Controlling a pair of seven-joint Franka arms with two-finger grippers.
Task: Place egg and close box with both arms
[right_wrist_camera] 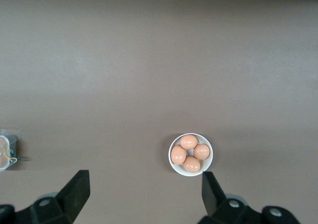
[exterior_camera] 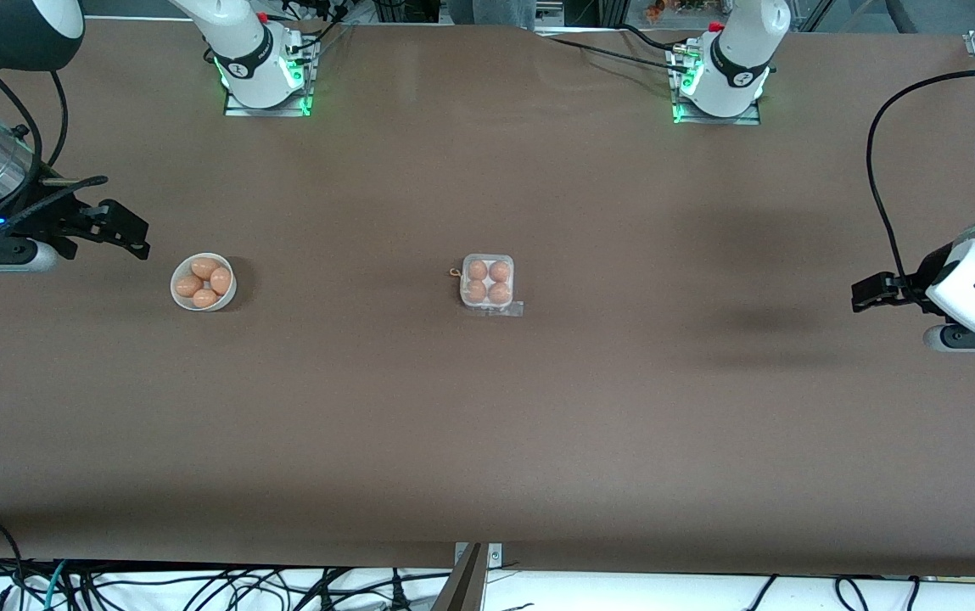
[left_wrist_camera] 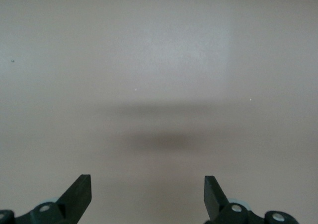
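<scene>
The box [exterior_camera: 487, 285] stands mid-table with its clear lid down over the tray, and an egg [exterior_camera: 477, 270] sits in each cup. A clear flap sticks out at its near corner. The box's edge also shows in the right wrist view [right_wrist_camera: 5, 152]. My right gripper [exterior_camera: 126, 229] is open and empty, up in the air at the right arm's end, beside the white bowl [exterior_camera: 178, 297]. It shows open in the right wrist view [right_wrist_camera: 144, 175]. My left gripper [exterior_camera: 865, 295] is open and empty over bare table at the left arm's end, and also shows in the left wrist view [left_wrist_camera: 147, 179].
The round white bowl [right_wrist_camera: 176, 169] holds several loose tan-orange eggs [exterior_camera: 204, 267] and stands toward the right arm's end. A small yellowish loop [exterior_camera: 454, 272] lies against the box. Brown table mat [exterior_camera: 487, 441] spreads all around; cables run along the near edge.
</scene>
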